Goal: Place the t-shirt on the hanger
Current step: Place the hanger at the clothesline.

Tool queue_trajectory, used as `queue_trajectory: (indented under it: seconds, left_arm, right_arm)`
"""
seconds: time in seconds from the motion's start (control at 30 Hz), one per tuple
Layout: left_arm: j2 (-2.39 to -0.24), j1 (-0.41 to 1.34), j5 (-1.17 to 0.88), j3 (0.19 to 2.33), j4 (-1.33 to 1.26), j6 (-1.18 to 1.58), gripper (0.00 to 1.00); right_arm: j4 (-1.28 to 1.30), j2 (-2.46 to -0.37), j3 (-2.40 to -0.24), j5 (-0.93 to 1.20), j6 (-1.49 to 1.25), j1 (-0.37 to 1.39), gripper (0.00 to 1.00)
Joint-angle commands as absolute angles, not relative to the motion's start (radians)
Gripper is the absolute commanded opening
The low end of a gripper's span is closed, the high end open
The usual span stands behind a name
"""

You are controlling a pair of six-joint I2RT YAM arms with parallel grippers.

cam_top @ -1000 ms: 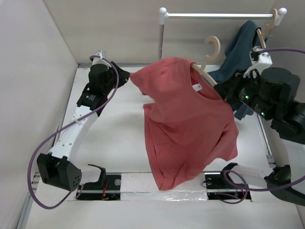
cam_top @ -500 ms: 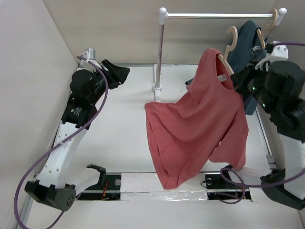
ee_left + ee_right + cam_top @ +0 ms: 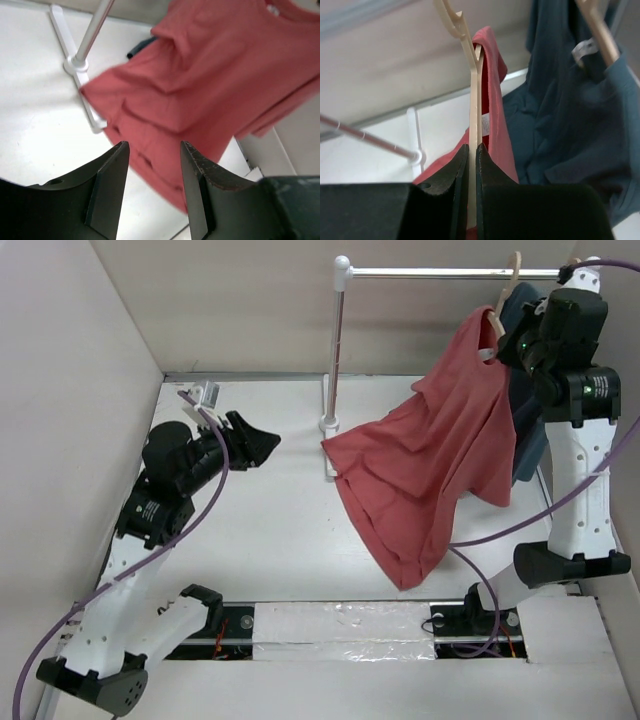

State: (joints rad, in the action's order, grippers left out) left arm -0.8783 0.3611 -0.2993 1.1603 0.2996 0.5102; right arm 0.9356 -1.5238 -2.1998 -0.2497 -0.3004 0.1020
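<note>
- The t-shirt (image 3: 440, 465) hangs in the upper right of the top view. Its collar is around the hanger (image 3: 507, 295), and its body drapes down and to the left, toward the middle of the frame.
- The hook of the hanger stands just beside the white rail (image 3: 430, 273) at the top edge. I cannot tell whether it sits on the rail.
- The right fingers (image 3: 462, 167) are pinching one thin arm of the hanger from both sides, at the lower centre of the right wrist view. The red cloth is just behind them.
- A dark teal shirt (image 3: 570, 115) on another wooden hanger (image 3: 597, 30) fills the right side of that view, just beside the t-shirt.
- The left fingers (image 3: 112, 170) are spread apart and hold nothing. In the top view they are at the middle left, above the desk (image 3: 260, 540) and well apart from the t-shirt.
</note>
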Motion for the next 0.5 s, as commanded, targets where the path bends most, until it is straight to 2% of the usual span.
queue_trajectory:
  seconds: [0.0,0.27,0.47]
  left_arm:
    - [-0.807,0.374,-0.318,1.125,0.362,0.465,0.41]
    - [-0.776,0.385,-0.333,1.049,0.359,0.477,0.41]
    - [-0.791,0.403,-0.328,1.049,0.354,0.474,0.41]
  right_arm:
    - [0.744,-1.506,-2.298,-0.226,-0.319,0.043,0.0]
    - [0.716,-1.571,-2.313,-0.219,-0.328,-0.034,0.0]
    - [0.661,-1.578,-2.189,-0.183,-0.337,-0.104,0.0]
